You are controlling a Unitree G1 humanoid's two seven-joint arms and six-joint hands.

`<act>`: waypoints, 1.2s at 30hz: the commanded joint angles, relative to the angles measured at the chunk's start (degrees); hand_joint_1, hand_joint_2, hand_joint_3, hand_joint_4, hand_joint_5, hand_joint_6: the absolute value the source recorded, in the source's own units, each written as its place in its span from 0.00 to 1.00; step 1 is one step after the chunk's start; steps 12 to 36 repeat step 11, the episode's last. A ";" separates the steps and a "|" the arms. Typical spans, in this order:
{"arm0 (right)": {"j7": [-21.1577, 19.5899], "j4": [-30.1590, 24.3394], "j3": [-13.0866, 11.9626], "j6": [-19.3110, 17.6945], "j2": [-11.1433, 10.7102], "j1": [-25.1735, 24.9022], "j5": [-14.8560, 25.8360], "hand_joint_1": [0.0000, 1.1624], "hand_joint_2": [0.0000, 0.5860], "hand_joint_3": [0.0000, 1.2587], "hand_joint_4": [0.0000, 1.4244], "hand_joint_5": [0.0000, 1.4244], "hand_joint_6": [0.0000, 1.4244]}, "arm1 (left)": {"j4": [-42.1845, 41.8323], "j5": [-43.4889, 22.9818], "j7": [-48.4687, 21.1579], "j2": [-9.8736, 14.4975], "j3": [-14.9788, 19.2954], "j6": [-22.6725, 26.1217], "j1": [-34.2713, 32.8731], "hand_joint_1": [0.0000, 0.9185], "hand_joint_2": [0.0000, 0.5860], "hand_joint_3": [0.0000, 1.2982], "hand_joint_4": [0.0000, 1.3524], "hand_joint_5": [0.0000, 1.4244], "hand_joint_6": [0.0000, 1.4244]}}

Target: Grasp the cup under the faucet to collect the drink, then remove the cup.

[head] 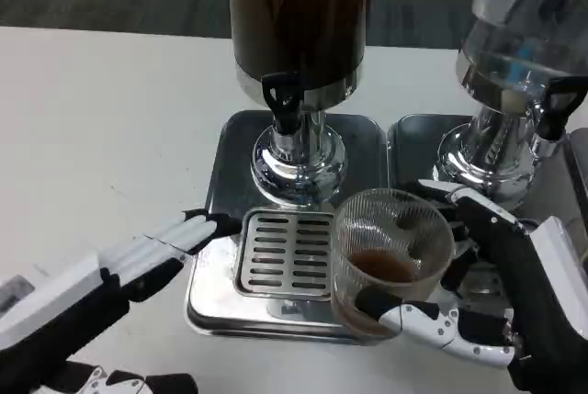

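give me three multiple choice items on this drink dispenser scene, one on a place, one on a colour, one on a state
1. Where is the clear ribbed glass cup?
A. right of the slotted metal drip grate, at the tray's front right corner
B. directly under the black faucet
C. on the bare white table, far left

2. What colour is the drink in the cup?
A. clear
B. brown
C. green

3. What is the right robot hand doing?
A. lying flat, holding nothing
B. pressing the faucet
C. holding the cup

Answers: 1 A, the cup sits beside the grate, off the faucet line. 2 B, brown liquid shows at its bottom. 3 C, its fingers wrap around the cup.
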 commanded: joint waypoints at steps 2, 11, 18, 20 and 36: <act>-0.18 -1.59 -0.60 -2.15 0.34 -0.98 1.47 0.76 0.27 0.46 0.43 0.56 0.65 | 0.19 -0.82 0.16 -0.11 0.28 0.36 0.86 0.00 0.18 0.03 0.00 0.00 0.09; -0.08 -1.55 -0.42 -2.27 0.52 -1.03 1.29 0.77 0.27 0.46 0.43 0.56 0.65 | 0.03 -0.84 0.42 -0.44 0.37 0.52 1.12 0.00 0.18 0.03 0.00 0.00 0.09; -0.08 -1.55 -0.42 -2.27 0.52 -1.03 1.29 0.77 0.27 0.46 0.43 0.56 0.65 | 0.03 -0.84 0.42 -0.44 0.37 0.52 1.12 0.00 0.18 0.03 0.00 0.00 0.09; -0.08 -1.55 -0.42 -2.27 0.52 -1.03 1.29 0.77 0.27 0.46 0.43 0.56 0.65 | 0.03 -0.84 0.42 -0.44 0.37 0.52 1.12 0.00 0.18 0.03 0.00 0.00 0.09; -0.08 -1.55 -0.42 -2.27 0.52 -1.03 1.29 0.77 0.27 0.46 0.43 0.56 0.65 | 0.03 -0.84 0.42 -0.44 0.37 0.52 1.12 0.00 0.18 0.03 0.00 0.00 0.09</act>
